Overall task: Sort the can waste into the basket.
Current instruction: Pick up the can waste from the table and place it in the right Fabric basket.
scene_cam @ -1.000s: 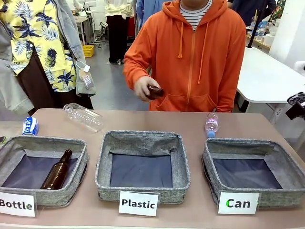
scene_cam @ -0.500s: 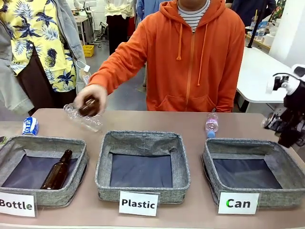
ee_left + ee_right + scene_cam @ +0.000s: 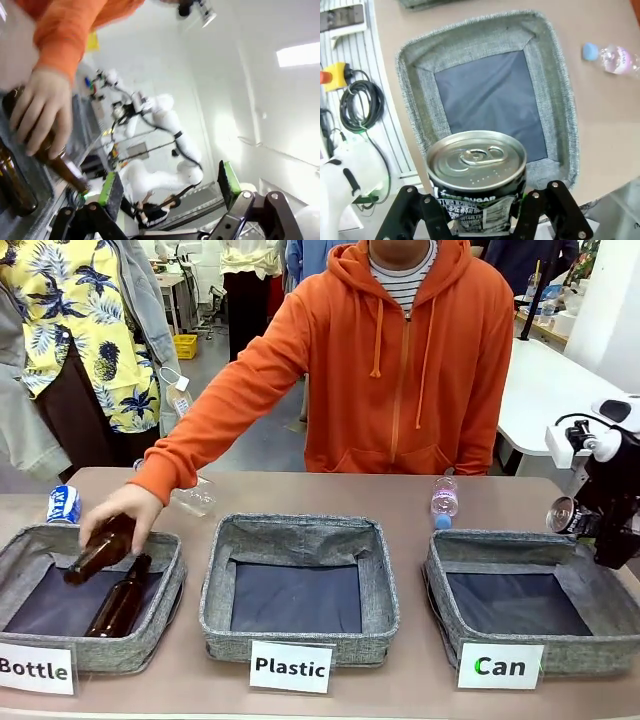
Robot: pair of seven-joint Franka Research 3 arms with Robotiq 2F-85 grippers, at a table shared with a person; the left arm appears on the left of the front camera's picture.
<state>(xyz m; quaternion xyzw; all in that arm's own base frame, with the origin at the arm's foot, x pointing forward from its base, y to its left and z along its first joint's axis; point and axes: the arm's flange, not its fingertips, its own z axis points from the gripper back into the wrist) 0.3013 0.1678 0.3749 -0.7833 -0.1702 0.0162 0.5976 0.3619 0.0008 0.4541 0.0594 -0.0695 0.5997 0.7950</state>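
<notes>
My right gripper (image 3: 582, 520) is shut on the dark silvery can (image 3: 561, 513) and holds it above the far right edge of the grey basket (image 3: 500, 545) labelled "Can". From the right wrist camera, the can (image 3: 476, 172) stands top-up between the fingers of the right gripper (image 3: 480, 212), over the basket (image 3: 555, 95) with its dark lining. The blue and white can (image 3: 63, 504) lies at the table's far left, behind the "Bottle" basket. In the left wrist view my left gripper (image 3: 170, 182) is open, with nothing between its green pads.
The person's hand (image 3: 122, 512) lowers a brown bottle (image 3: 98, 550) into the "Bottle" basket (image 3: 165, 585), where another brown bottle (image 3: 120, 598) lies. A clear bottle (image 3: 192, 498) sits behind that arm. A small plastic bottle (image 3: 444, 502) lies behind the "Can" basket. The "Plastic" basket (image 3: 300, 532) stands in the middle.
The person's hand carried the brown bottle from the chest leftward and down to the "Bottle" basket. My right arm came into view with the can and dropped slightly over the "Can" basket.
</notes>
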